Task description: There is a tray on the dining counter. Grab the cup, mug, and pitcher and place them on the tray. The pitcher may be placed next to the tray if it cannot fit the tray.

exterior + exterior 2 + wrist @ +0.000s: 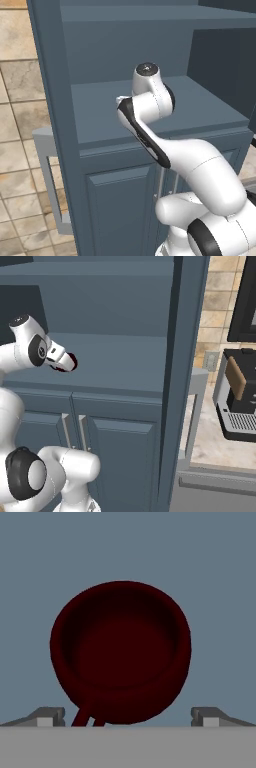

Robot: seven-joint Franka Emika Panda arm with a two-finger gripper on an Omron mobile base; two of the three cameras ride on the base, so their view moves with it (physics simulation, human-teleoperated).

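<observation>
The mug [120,652] is squat, round and dark maroon, and I look down into its open mouth in the hand view. Its thin loop handle [86,714] points toward the bottom edge of that view. My gripper [127,718] is open, with one fingertip [47,716] left of the mug and the other [207,716] right of it, both clear of its wall. In the right base view the mug [72,362] peeks out from under my hand on the dark blue-grey cabinet shelf [125,363]. The tray, cup, pitcher and dining counter are out of view.
The shelf [100,115] sits in a recess with a back wall and a tall cabinet side panel [177,381] on its right. Closed cabinet doors [115,456] lie below. A dark coffee machine [240,396] stands on a beige top further right.
</observation>
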